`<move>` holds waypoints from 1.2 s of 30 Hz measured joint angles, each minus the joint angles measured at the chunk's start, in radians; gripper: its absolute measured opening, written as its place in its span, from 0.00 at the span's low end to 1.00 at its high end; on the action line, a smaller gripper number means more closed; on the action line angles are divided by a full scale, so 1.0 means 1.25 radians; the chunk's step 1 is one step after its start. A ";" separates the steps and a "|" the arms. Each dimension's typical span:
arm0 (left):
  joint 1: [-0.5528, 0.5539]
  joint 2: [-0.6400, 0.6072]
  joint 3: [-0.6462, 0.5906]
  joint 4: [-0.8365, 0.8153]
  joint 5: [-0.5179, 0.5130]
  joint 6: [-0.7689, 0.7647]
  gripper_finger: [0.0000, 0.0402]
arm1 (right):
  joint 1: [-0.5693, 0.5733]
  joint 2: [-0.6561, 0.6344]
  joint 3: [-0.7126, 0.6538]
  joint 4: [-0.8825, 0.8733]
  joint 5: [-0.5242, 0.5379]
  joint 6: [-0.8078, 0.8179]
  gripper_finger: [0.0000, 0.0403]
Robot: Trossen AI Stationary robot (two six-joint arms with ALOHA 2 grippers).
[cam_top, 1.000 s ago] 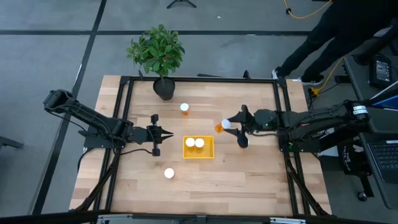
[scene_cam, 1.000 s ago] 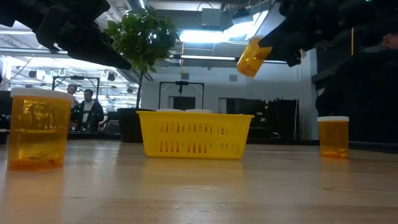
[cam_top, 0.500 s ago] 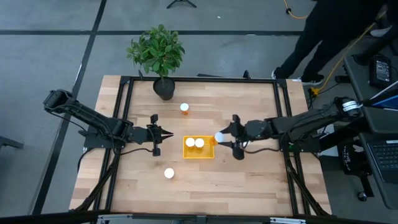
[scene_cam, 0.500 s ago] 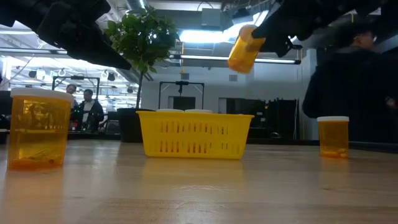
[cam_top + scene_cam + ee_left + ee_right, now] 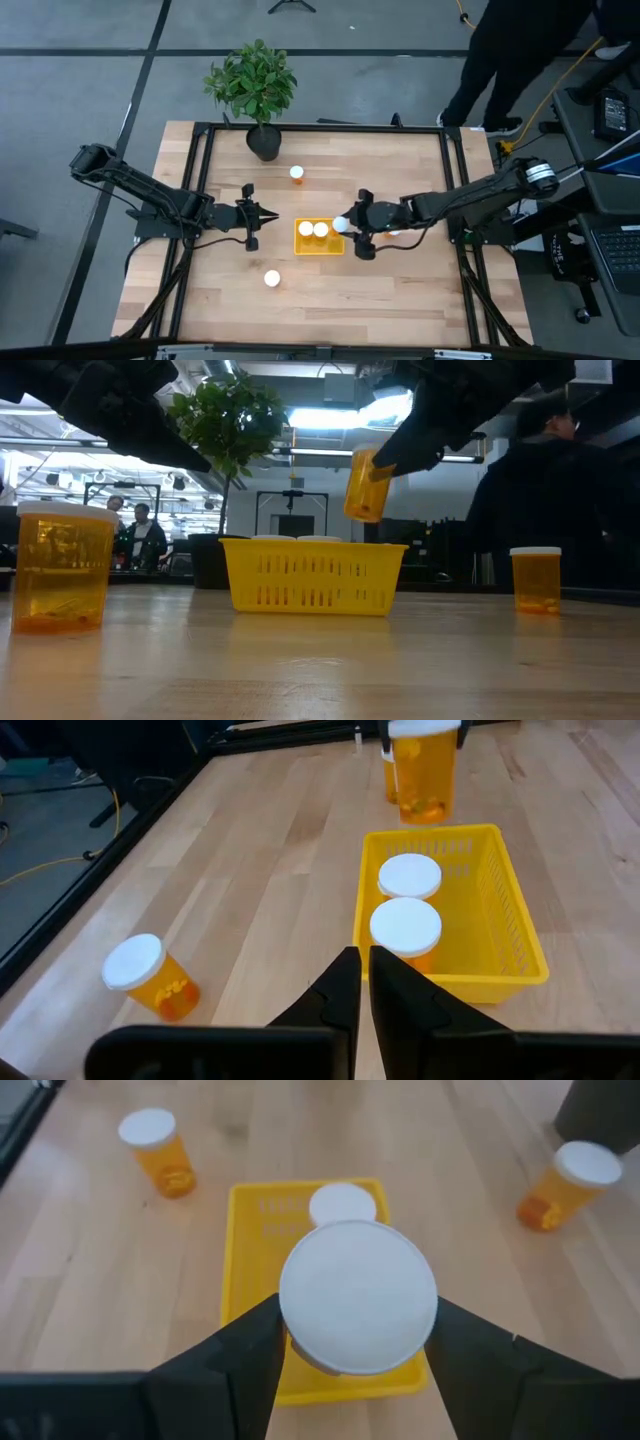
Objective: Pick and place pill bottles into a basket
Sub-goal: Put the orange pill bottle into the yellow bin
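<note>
The yellow basket (image 5: 331, 245) stands mid-table with two white-capped orange pill bottles (image 5: 306, 229) (image 5: 321, 230) upright in it. My right gripper (image 5: 347, 226) is shut on a third bottle (image 5: 364, 485) in the air over the basket's right wall; it also shows in the left wrist view (image 5: 421, 775). One bottle (image 5: 297, 174) stands on the table beyond the basket and one (image 5: 271, 279) nearer than it. My left gripper (image 5: 262, 215) is shut and empty, just left of the basket (image 5: 520, 940). My right gripper pinches the bottle between its two fingers (image 5: 240, 1355), on the body's two sides just under the white cap (image 5: 358, 1295). The fingers come slanting down from the table's right. The bottle hangs nearly upright, cap up, clear of the basket (image 5: 255, 1240).
A dark pot with a green plant (image 5: 262, 140) stands at the table's far edge. A person in dark clothes (image 5: 520, 50) stands beyond the far right corner. Bare wood lies along the near edge.
My right gripper has carried the bottle toward the table's left and a little down, from right of the basket to over its right wall. The bottle has turned from tilted to nearly upright.
</note>
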State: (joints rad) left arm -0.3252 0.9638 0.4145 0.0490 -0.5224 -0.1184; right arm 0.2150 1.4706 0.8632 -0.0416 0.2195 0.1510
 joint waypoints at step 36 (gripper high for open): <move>0.000 0.000 0.000 -0.003 0.000 0.000 0.06 | -0.001 0.102 0.009 0.025 0.039 0.003 0.56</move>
State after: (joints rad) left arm -0.3253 0.9634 0.4149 0.0448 -0.5224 -0.1188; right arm 0.2134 1.5986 0.8745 -0.0097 0.2687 0.1552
